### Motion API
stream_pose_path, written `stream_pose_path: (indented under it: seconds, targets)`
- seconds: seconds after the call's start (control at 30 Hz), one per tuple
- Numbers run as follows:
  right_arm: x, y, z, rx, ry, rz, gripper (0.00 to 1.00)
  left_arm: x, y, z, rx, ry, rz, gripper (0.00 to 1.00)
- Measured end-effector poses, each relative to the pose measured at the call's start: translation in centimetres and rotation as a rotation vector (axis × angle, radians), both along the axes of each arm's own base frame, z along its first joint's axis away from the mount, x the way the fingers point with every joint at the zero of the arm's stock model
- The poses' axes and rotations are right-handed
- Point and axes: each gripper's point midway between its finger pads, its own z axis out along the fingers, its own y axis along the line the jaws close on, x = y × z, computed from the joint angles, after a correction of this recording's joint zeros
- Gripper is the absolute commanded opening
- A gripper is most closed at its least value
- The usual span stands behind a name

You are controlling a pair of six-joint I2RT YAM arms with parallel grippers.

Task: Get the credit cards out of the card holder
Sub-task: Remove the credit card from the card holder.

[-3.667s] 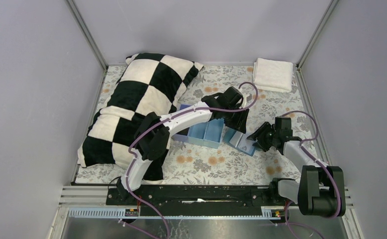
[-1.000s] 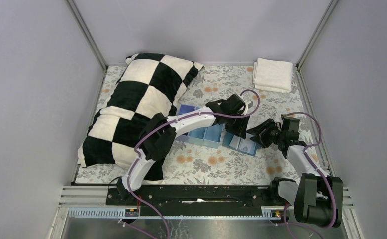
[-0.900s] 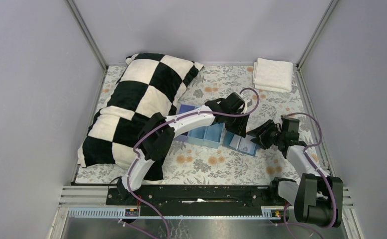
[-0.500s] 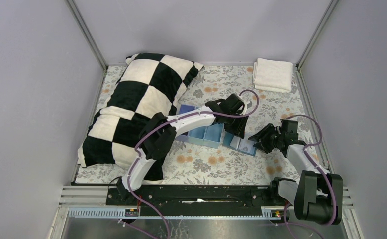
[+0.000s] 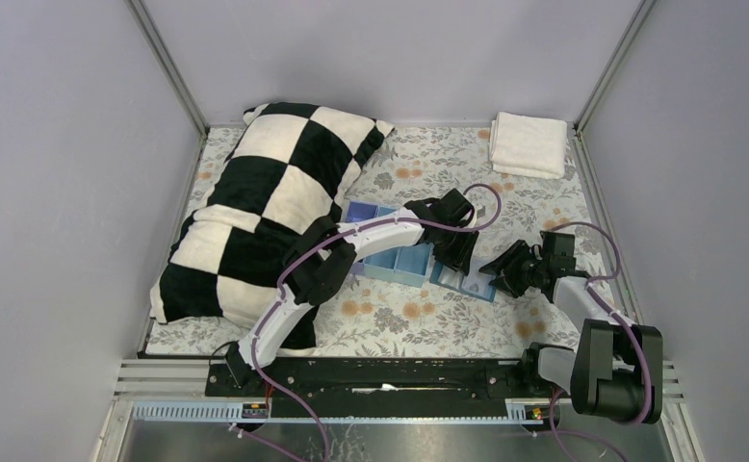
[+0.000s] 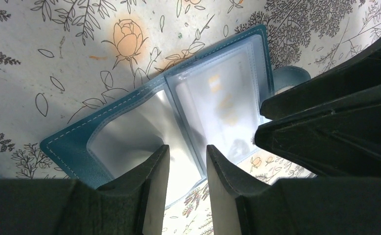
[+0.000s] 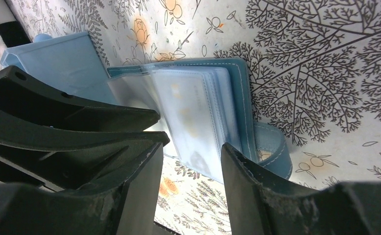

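Left pincer (image 6: pixel 187 152) poised over open card holder (image 6: pixel 66 144), card (image 6: pixel 220 100) tucked inside.

We see soft, even overhead light in the top view, with only faint shadows. In both wrist views glare whitens the holder (image 6: pixel 68 144) sleeves, and we find the near fingers (image 7: pixel 139 191) dark and soft-edged.
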Motion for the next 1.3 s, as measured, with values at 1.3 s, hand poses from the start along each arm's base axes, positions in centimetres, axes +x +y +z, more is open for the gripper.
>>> stream_pose_path:
  seconds: [1.3]
  targets:
    - [-0.6, 2.4, 3.7, 0.262, -0.225, -0.098, 0.56, -1.2, -3.0, 2.2, -0.2, 0.143, -0.038, 0.37]
